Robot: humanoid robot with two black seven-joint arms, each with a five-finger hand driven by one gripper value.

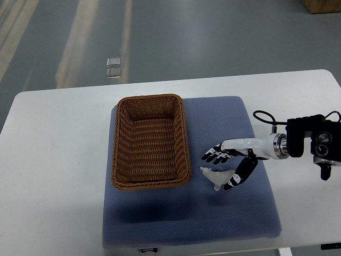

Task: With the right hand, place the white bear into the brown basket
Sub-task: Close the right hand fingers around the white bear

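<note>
the right hand (228, 166), black-fingered with a white palm shell, reaches in from the right edge and sits low over the pad with its fingers spread, the long fingers (214, 156) pointing left toward the basket and the thumb dropped on the near side. it brackets the small white plush bear (214, 177) rather than holding it: the thumb touches or nearly touches the toy's right end, and i cannot tell if there is real contact, but nothing has closed on it. that wide spread looks like a set-up for a pinch from above and the side.

the bear lies on its side on the blue-grey padded mat (234, 224), just right of the basket's near right corner. it is close enough that, by my guess, the carry would be short, up over the rim and left.

the brown woven wicker basket (120, 154), rectangular and with nothing in it, stands on the left part of the mat with its long side running near to far. the mat rests on the white surface (53, 160), probably to cushion things and stop sliding.

a small dark tag (149, 249) at the mat's near edge carries print too small to read. no other writing shows. the left arm is out of sight.
</note>
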